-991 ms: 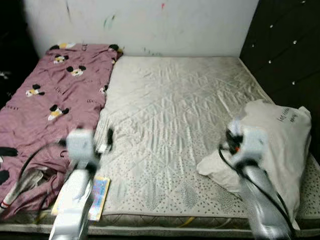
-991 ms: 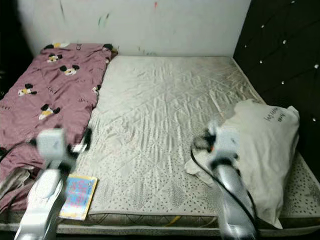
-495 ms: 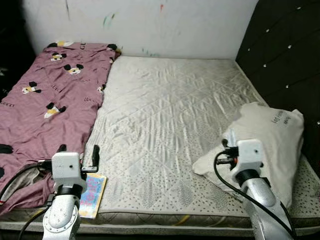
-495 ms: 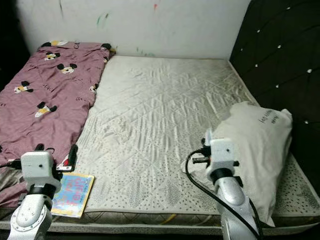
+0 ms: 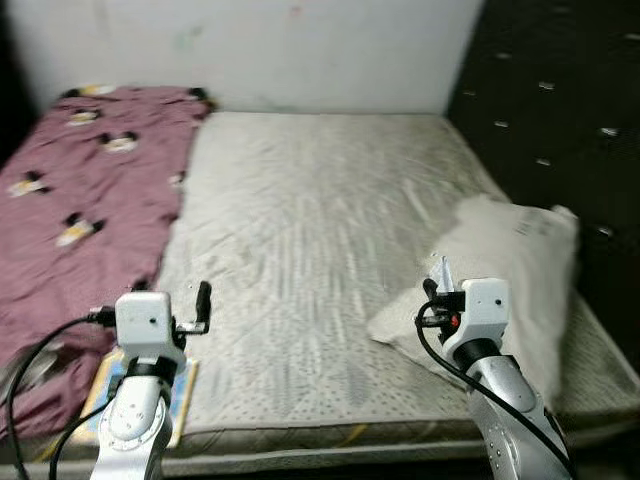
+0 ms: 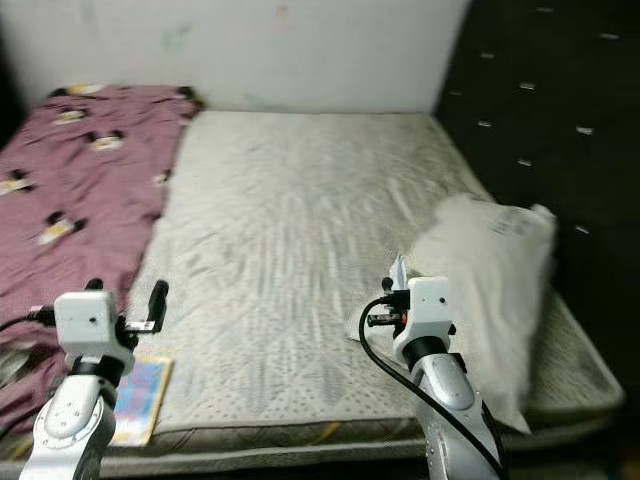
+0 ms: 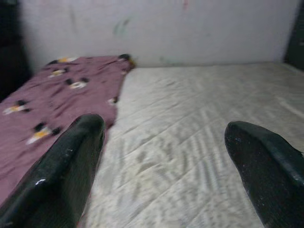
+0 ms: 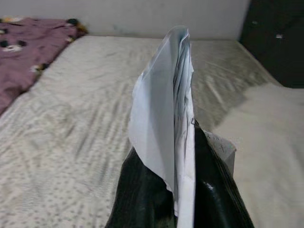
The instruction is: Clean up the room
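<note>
My left gripper [image 6: 125, 292] hovers open over the near left edge of the bare mattress [image 5: 310, 200]; its two black fingers [image 7: 71, 161] stand wide apart with nothing between them. A colourful booklet [image 5: 135, 392] lies on the mattress edge just below that arm. My right gripper [image 5: 440, 292] is raised over the near right of the bed, shut on a crumpled white sheet of paper [image 8: 166, 109] that sticks up from its fingers. It sits just in front of a white pillow [image 5: 515, 265].
A pink cartoon-print blanket [image 5: 70, 190] covers the bed's left side. A dark tufted headboard [image 5: 560, 110] runs along the right and a pale wall [image 5: 250, 50] along the far end. The middle of the mattress is bare.
The whole picture has slid left and gone blurry, so the camera has turned right. Both arms hold about the same pose as half a second ago.
</note>
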{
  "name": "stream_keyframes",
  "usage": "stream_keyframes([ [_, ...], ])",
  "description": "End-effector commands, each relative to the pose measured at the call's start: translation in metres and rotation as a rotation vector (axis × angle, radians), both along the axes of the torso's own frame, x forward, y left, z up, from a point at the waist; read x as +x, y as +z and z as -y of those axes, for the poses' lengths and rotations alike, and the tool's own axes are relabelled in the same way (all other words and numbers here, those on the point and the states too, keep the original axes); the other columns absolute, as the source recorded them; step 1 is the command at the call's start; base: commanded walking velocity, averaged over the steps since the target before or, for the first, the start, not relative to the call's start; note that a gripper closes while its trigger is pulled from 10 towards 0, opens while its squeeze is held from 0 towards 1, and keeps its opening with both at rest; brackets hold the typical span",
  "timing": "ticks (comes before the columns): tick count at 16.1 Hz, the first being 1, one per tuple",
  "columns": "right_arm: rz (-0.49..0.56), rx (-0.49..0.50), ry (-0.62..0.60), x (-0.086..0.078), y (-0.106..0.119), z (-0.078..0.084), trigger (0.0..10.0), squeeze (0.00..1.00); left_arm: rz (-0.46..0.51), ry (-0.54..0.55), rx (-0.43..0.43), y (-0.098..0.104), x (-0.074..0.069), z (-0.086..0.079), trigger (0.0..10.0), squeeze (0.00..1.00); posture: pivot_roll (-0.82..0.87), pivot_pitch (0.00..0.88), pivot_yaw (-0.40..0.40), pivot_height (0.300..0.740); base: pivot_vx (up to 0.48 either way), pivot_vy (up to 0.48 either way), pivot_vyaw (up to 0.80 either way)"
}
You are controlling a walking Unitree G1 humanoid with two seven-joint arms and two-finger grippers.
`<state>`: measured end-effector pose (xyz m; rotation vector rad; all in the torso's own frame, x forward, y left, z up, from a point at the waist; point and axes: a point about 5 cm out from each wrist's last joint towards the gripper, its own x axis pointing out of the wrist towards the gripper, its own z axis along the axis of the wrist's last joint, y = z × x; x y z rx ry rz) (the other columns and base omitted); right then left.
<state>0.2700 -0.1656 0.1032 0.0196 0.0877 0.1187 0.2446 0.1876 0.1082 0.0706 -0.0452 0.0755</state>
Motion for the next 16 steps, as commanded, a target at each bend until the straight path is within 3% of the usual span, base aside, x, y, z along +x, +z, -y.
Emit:
stream_keyframes([
  [1, 0.026, -0.009, -0.001, 0.0023, 0.0074, 0.0038, 10.0, 0.00, -0.005, -0.028, -0.003, -0.0005, 0.0030, 0.0046, 10.0, 0.00, -0.05, 0.000, -0.012, 0.740, 0.000, 0.000, -0.80],
  [5, 0.045, -0.015, 0.010, 0.0068, 0.0119, 0.0035, 10.0, 0.00, 0.003, -0.040, -0.014, 0.0031, 0.0092, 0.0067, 10.0, 0.00, -0.04, 0.000, -0.015, 0.740, 0.000, 0.063, -0.30],
  [10, 0.049, -0.014, 0.031, 0.0106, 0.0120, -0.0036, 10.0, 0.00, 0.003, -0.043, -0.015, 0.0043, 0.0087, 0.0058, 10.0, 0.00, -0.03, 0.000, -0.017, 0.740, 0.000, 0.310, 0.00],
  [16, 0.047, -0.010, 0.017, 0.0110, 0.0111, -0.0009, 10.0, 0.00, -0.002, -0.056, -0.026, 0.0036, 0.0102, 0.0099, 10.0, 0.00, -0.04, 0.003, -0.012, 0.740, 0.000, 0.368, 0.00],
])
